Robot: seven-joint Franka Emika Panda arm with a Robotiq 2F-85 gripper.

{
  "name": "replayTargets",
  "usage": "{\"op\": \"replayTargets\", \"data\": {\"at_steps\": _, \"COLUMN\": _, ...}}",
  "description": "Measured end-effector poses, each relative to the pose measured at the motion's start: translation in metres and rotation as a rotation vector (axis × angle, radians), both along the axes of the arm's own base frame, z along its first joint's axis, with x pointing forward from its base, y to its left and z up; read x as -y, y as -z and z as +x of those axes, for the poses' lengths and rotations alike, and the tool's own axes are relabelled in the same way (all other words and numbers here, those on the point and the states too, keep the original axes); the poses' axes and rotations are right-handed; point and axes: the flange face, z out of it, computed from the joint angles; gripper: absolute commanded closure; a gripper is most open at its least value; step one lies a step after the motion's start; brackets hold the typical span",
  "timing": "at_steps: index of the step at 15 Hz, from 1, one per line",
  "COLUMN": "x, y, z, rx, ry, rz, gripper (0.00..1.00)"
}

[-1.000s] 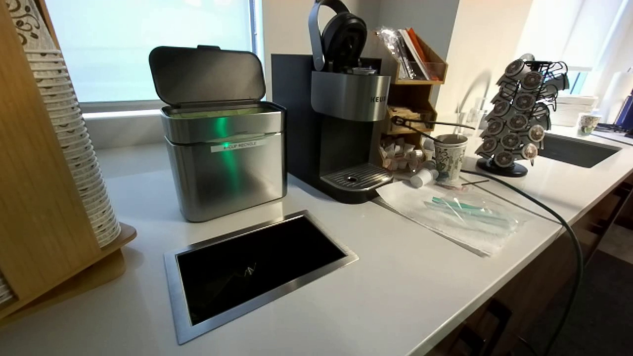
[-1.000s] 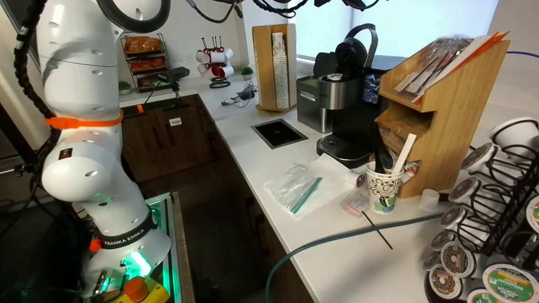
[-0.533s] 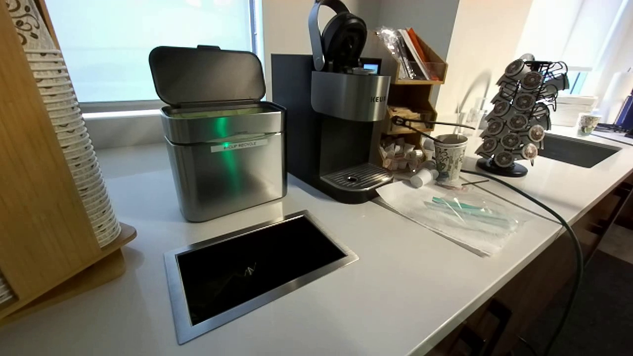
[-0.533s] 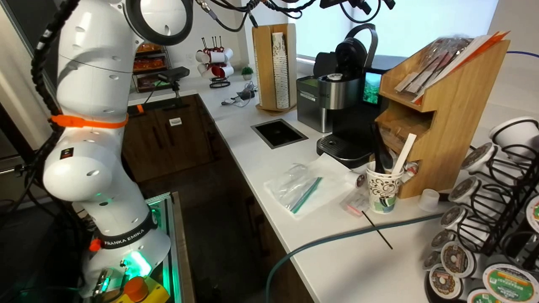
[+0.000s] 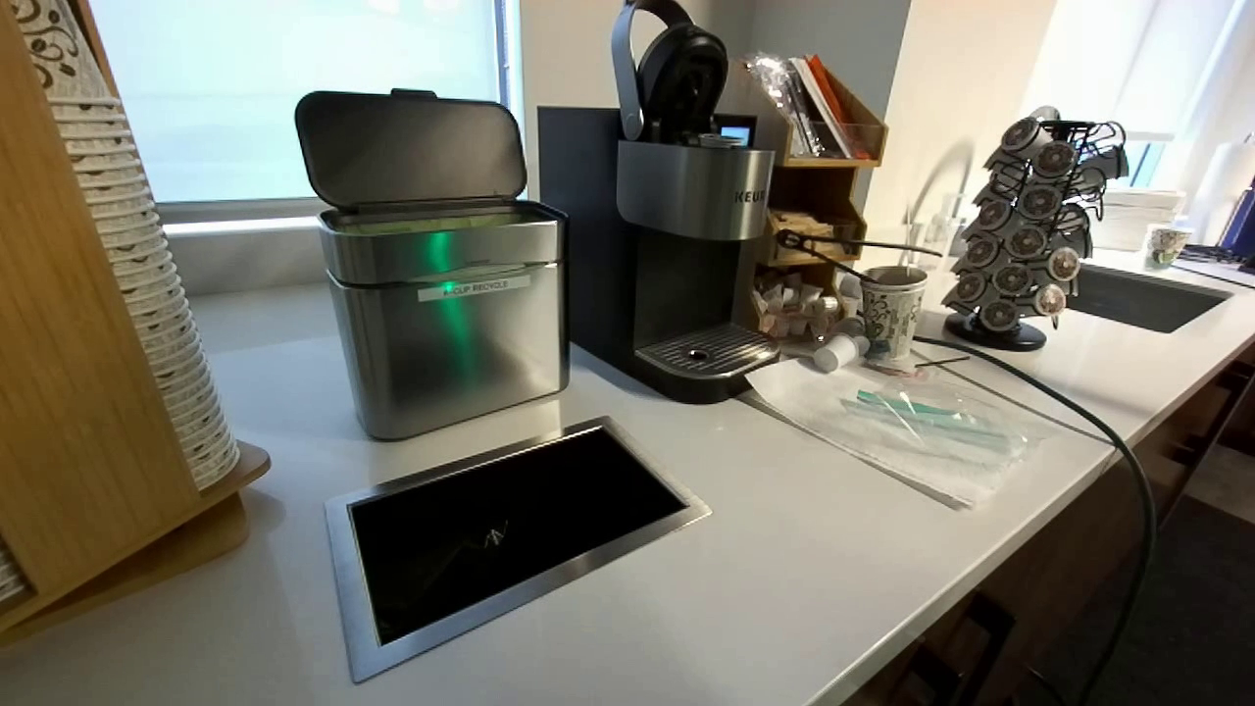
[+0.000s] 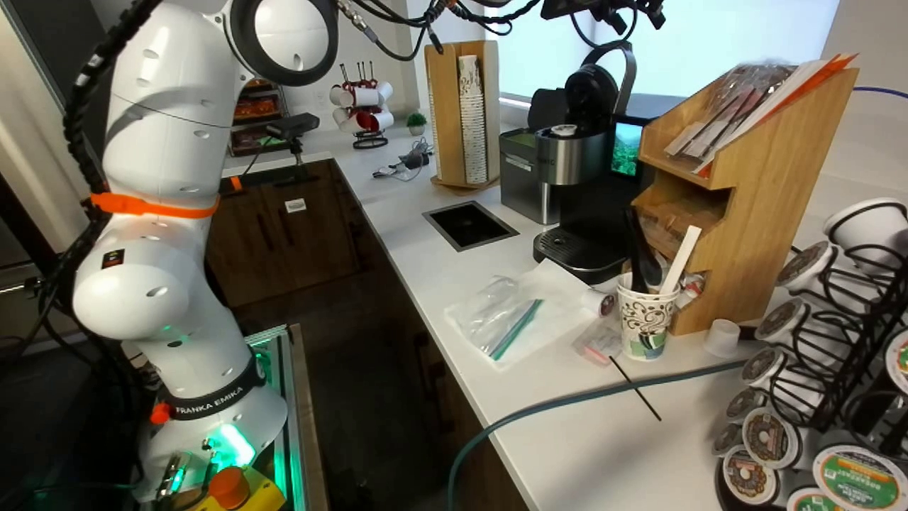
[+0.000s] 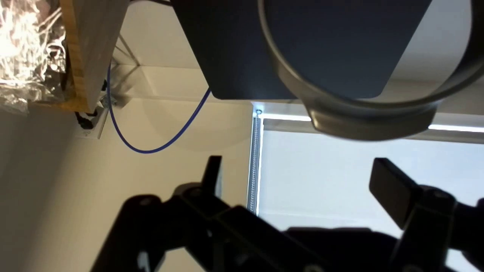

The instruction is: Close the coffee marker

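On the desk (image 5: pixel 745 549), between the steel bin (image 5: pixel 461 353) and the wooden organizer (image 6: pixel 766 227), the coffee maker (image 5: pixel 691 191) stood with its lid (image 5: pixel 683 83) raised. The gripper (image 7: pixel 300 177) was spread and empty. Closing probably required steady pressure behind the handle (image 7: pixel 366 124), forward and down. Both exterior views showed the drip tray (image 5: pixel 711 348); the wrist view did not.

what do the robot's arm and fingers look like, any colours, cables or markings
The arm is white with smooth, rounded segments, an orange strap, a black wrapped cable bundle, a thick black ring higher up, and a black band lettered FRANKA EMIKA low down. In the wrist view, the two fingers are black with blocky tips.
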Motion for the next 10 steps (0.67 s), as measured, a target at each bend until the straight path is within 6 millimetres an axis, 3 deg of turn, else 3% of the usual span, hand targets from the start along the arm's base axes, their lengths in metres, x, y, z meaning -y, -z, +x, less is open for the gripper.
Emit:
{"op": "replayTargets", "data": {"at_steps": 5, "x": 0.001, "y": 0.001, "z": -0.003, "rx": -0.043, "ry": 0.012, "rz": -0.003, "gripper": 0.00}}
{"op": "replayTargets", "data": {"at_steps": 10, "x": 0.003, "y": -0.012, "z": -0.017, "rx": -0.110, "ry": 0.032, "rz": 0.006, "gripper": 0.00}}
